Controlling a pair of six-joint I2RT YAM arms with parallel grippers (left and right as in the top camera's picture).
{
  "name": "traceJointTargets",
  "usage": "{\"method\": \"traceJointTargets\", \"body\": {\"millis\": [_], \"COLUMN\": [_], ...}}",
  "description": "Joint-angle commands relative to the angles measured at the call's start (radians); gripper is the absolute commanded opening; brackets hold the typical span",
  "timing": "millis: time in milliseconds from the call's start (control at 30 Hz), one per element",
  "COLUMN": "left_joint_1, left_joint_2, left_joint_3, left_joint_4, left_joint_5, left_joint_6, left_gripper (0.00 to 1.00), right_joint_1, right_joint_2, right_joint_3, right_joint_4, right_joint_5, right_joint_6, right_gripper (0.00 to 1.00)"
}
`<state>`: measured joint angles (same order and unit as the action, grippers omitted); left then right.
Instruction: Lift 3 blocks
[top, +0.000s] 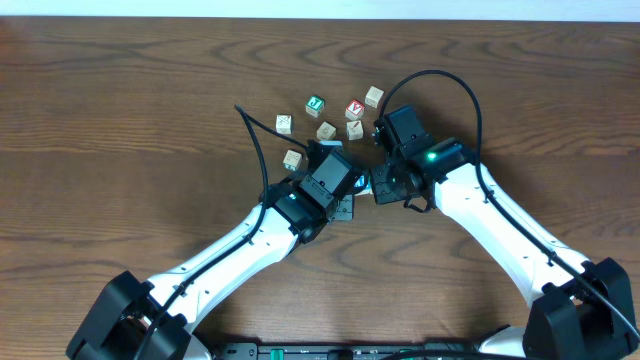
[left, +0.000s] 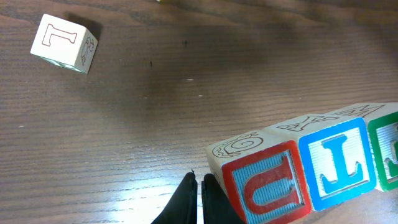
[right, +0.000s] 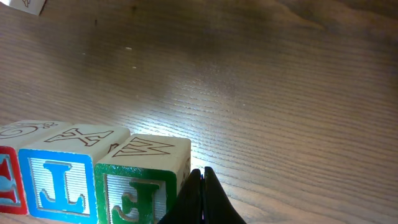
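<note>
Left jaws shut tight, nothing between them; fingertips (left: 184, 202) against outer end of red block (left: 267, 183); right jaws likewise shut, fingertips (right: 214, 205) against outer end of green block (right: 134, 193); blue block (left: 339, 162) between those two, all three in touching row; green block cut off in left wrist view, red block in right wrist view; overhead: row mostly hidden under wrists; whether row rests on desk (left: 186, 93) not determinable; pale cube (left: 64, 43) well apart.

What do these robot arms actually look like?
Two slim arms with white shells and black joints. The left arm and right arm each carry a looping black cable; a green light glows on the right. The left gripper and right gripper have thin black fingers.
</note>
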<state>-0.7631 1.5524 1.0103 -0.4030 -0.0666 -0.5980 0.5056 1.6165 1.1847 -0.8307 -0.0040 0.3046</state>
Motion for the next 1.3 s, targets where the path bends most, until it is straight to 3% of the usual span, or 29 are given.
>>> {"method": "traceJointTargets", "body": {"millis": [0,1267], "left_joint_1": [-0.055,-0.055], "left_joint_2": [-0.003,0.042], "left_joint_3": [0.074,0.074], "left_joint_4": [0.065,0.084], "left_joint_5": [0.134,0.134], "left_joint_6": [0.010,-0.009], "left_gripper": [0.07,0.07], "right_joint_1": [0.080,0.080], "right_joint_2": [0.007,0.015], "right_joint_3": [0.023,-0.005], "right_joint_4": [0.020,0.060], "right_joint_5": [-0.229,-0.259], "right_joint_6": [-0.002,0.017], "right_gripper": [0.01,0.01]}}
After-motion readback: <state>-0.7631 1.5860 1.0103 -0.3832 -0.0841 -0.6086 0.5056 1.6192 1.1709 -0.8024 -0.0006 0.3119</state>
